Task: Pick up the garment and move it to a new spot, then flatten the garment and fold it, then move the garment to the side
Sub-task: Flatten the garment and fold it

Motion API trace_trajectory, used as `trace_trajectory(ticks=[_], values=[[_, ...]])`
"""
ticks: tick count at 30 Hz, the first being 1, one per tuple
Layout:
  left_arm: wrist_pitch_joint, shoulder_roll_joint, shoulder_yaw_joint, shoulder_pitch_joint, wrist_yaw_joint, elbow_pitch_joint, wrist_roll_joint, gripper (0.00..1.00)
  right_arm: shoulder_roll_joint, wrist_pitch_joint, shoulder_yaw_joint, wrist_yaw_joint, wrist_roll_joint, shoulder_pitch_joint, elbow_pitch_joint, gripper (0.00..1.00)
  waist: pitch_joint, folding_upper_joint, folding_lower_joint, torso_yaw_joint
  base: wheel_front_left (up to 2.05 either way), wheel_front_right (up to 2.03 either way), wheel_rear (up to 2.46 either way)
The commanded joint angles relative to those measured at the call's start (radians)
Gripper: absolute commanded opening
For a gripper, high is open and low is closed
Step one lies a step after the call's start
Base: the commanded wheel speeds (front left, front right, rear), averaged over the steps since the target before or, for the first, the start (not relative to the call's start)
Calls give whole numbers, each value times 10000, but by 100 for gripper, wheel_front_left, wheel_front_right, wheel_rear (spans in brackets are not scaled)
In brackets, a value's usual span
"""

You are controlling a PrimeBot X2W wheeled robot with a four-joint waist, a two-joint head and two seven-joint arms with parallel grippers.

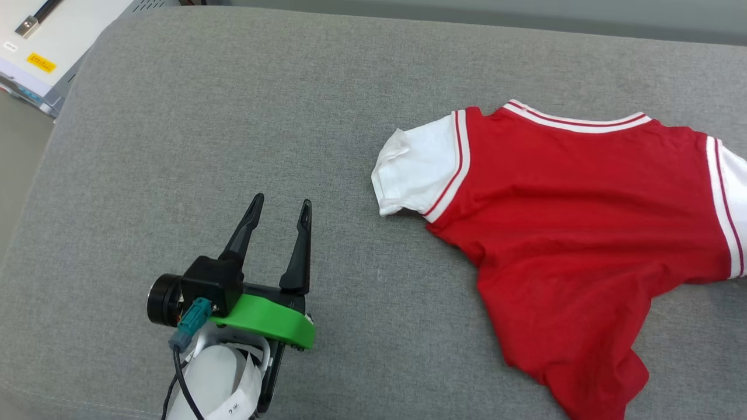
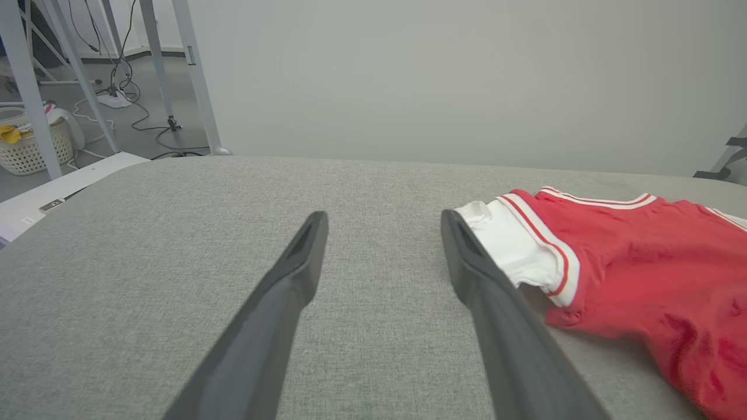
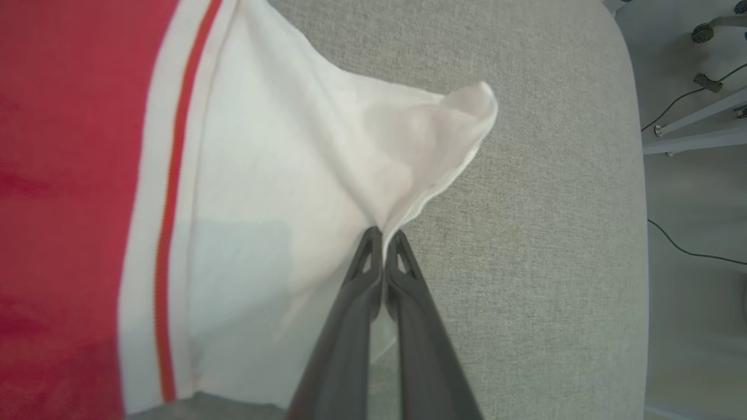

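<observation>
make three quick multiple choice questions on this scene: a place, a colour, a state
1. Where does the garment lie, seen from the head?
A. left of the left jaws
B. right of the left jaws, on the grey cushion
C. between the left jaws
2. What colour are its sleeves?
A. black
B. white
C. blue
3. How do the right jaws stand?
A. wide open
B. shut on nothing
C. shut on a sleeve's edge
Key: 1 B, the red cloth lies apart to their right; 2 B, both are white past striped trim; 3 C, white cloth bunches where they meet.
</observation>
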Motion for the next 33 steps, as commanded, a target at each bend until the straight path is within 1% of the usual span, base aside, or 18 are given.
trace_trajectory(ticks=[1, 4, 5, 6, 11, 17, 21, 26, 30, 33], values=[[-59, -24, 18, -132, -27, 34, 68, 100, 56, -94, -235, -15, -171, 160, 221, 0, -21, 120, 0, -17, 0, 0, 0], [-59, 7, 50, -140, -27, 105, 68, 100, 304, -216, -619, -15, -500, 250, 572, 0, -128, 120, 0, -87, 0, 0, 0], [-59, 12, 60, -141, -27, 119, 69, 100, 379, -350, -719, -15, -571, 244, 605, 20, -168, 120, 0, -119, 0, 0, 0], [-59, 15, 65, -142, -27, 129, 66, 100, 482, -565, -843, -15, -631, 221, 624, 100, -219, 120, 0, -160, 0, 0, 0], [-59, 49, 66, -84, -28, 245, 40, 100, 901, -1598, -928, -15, -508, 31, 472, 100, -610, 120, 0, -399, 0, 0, 0], [-59, 79, 123, 72, -28, 269, -53, 100, 1332, -3370, -492, -15, 358, 208, -535, 100, -1203, 120, 0, -725, 0, 0, 0], [-59, 81, 170, 233, -28, 245, -146, 100, 1724, -4490, -406, -15, 899, 894, -1586, 100, -1513, 120, 0, -900, 0, 0, 0], [-59, 61, 221, 552, -28, 263, -424, 100, 2624, -5771, -460, -15, 1374, 2159, -2983, 100, -1751, 120, 0, -1096, 0, 0, 0], [-59, 54, 190, 767, -28, 327, -590, 100, 3195, -6477, -299, -15, 1579, 3113, -3845, 100, -1841, 120, 0, -1209, 0, 0, 0], [-59, 84, 167, 849, -28, 354, -674, 100, 3496, -6793, -252, -15, 1546, 3616, -4341, 100, -1873, 120, 0, -1289, 0, 0, 0]])
